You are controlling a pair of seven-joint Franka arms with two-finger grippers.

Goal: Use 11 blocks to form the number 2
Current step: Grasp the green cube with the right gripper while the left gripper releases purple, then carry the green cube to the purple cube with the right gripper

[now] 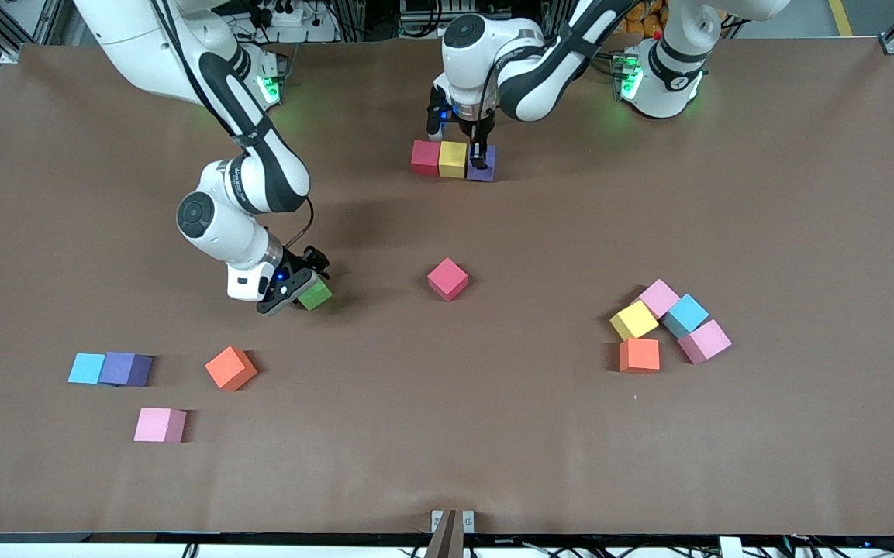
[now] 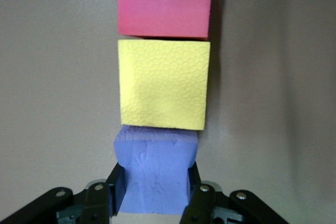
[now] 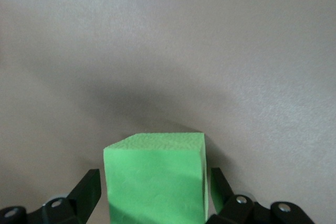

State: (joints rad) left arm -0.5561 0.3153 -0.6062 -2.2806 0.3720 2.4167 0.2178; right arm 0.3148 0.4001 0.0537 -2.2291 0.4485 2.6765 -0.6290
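A row of blocks lies near the arms' bases: red (image 1: pixel 425 157), yellow (image 1: pixel 453 159) and purple (image 1: pixel 488 173). My left gripper (image 1: pixel 480 161) is shut on the purple block (image 2: pixel 155 166), which dents between the fingers and touches the yellow block (image 2: pixel 164 85). The red block (image 2: pixel 164 4) follows the yellow one. My right gripper (image 1: pixel 301 285) is low at the table, tilted, with its fingers open on either side of a green block (image 1: pixel 315 294). Small gaps show beside the green block (image 3: pixel 155 182) in the right wrist view.
A loose red block (image 1: pixel 447 279) lies mid-table. Toward the left arm's end lies a cluster: pink (image 1: pixel 658 297), yellow (image 1: pixel 633 319), light blue (image 1: pixel 685 314), pink (image 1: pixel 704 341), orange (image 1: pixel 640 355). Toward the right arm's end lie light blue (image 1: pixel 87 368), purple (image 1: pixel 127 369), orange (image 1: pixel 230 368) and pink (image 1: pixel 160 425).
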